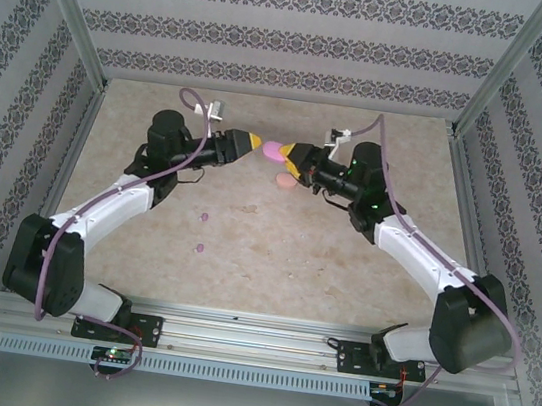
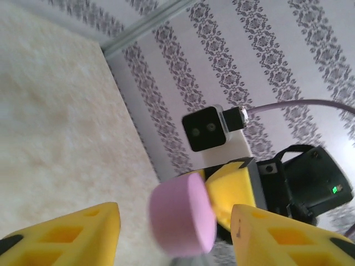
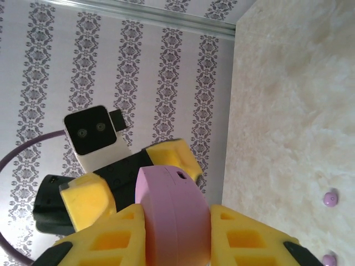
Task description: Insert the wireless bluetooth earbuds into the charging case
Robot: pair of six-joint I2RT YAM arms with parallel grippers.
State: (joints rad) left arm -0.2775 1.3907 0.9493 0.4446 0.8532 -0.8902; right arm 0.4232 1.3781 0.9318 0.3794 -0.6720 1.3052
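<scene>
My right gripper is shut on a closed purple oval charging case, held on edge above the back of the table. In the right wrist view the case sits clamped between my yellow fingers, its small port facing up. My left gripper faces it from the left. In the left wrist view the left gripper is open, with the case between its spread fingers and touching neither. Two purple earbuds lie on the table left of centre. The pale pink earbuds are out of view.
A pale pink oval case lies on the beige table just below the right gripper. Patterned walls and a metal frame close the workspace at the back and sides. The two earbuds also appear at the right wrist view's right edge.
</scene>
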